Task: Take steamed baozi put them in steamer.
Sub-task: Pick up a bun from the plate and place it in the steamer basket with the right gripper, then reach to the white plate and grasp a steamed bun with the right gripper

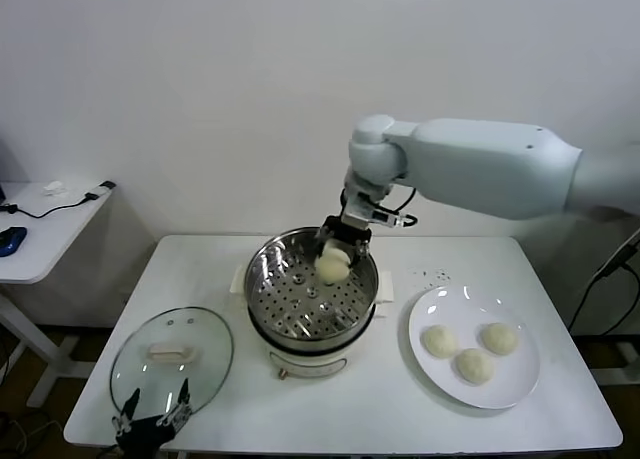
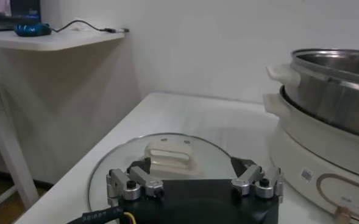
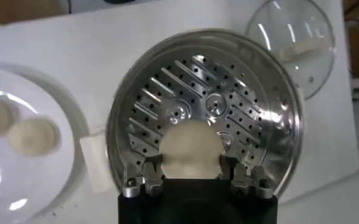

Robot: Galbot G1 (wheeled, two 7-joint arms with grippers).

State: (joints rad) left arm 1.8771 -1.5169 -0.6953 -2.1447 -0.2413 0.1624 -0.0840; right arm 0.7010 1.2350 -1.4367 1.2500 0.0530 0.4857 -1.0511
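Right end effector [image 1: 334, 255] holds a baozi [image 1: 332, 267] over the steamer [image 1: 262, 279], frame centre; I fear it sticks to the pads or rolls

The round polished stainless-steel steamer [image 1: 311, 297] gleams; the cream-white matt dough baozi [image 1: 331, 268] looks smooth; the round glass lid [image 1: 172, 359] shines; the white bench [image 1: 350, 404] looks matt.

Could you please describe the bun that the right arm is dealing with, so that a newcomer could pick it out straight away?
Start at the round shiny stainless-steel steamer in the middle of the white table. Over its perforated tray, toward the far rim, the right hand sits around a small cream-white dough bun. The other three buns lie on the flat white plate beside it; this one alone is at the steamer.
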